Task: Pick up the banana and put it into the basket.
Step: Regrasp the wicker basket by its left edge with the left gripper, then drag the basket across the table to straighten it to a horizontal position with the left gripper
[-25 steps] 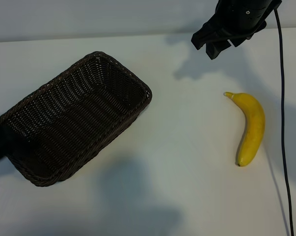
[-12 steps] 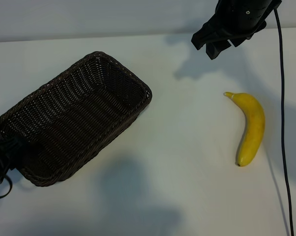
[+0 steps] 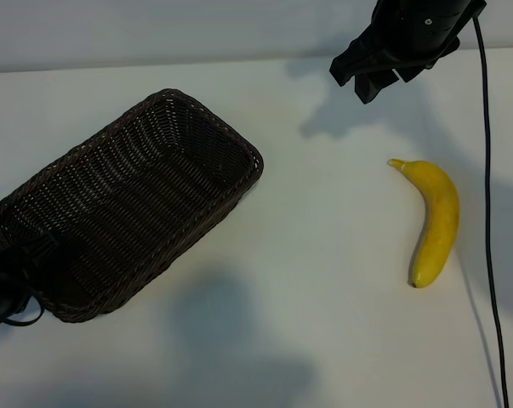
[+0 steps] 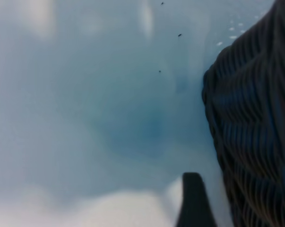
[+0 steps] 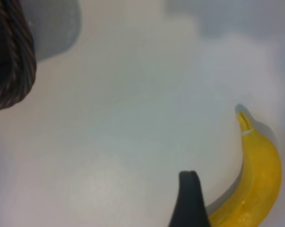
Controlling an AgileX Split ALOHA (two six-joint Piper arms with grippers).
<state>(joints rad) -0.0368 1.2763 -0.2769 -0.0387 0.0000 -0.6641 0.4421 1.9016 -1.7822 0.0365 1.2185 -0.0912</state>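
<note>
The yellow banana [image 3: 435, 223] lies on the white table at the right, stem end toward the back; in the right wrist view the banana [image 5: 258, 184] sits just beside one dark finger [image 5: 189, 203]. The dark brown wicker basket [image 3: 201, 115] lies slantwise at the left, with nothing in it. My right gripper [image 3: 358, 78] hangs open above the table behind the banana, holding nothing. My left gripper [image 3: 5, 285] sits low at the picture's left edge, against the basket's near-left corner, open and empty. One left finger [image 4: 194, 203] shows beside the basket wall [image 4: 255, 118].
A black cable [image 3: 487, 212] runs down the right side, just past the banana. Bare white table [image 3: 324, 255] lies between basket and banana. A basket corner [image 5: 10, 56] shows far off in the right wrist view.
The left gripper has slid down along the left edge toward the basket's near corner. The right gripper, banana and basket have stayed where they were.
</note>
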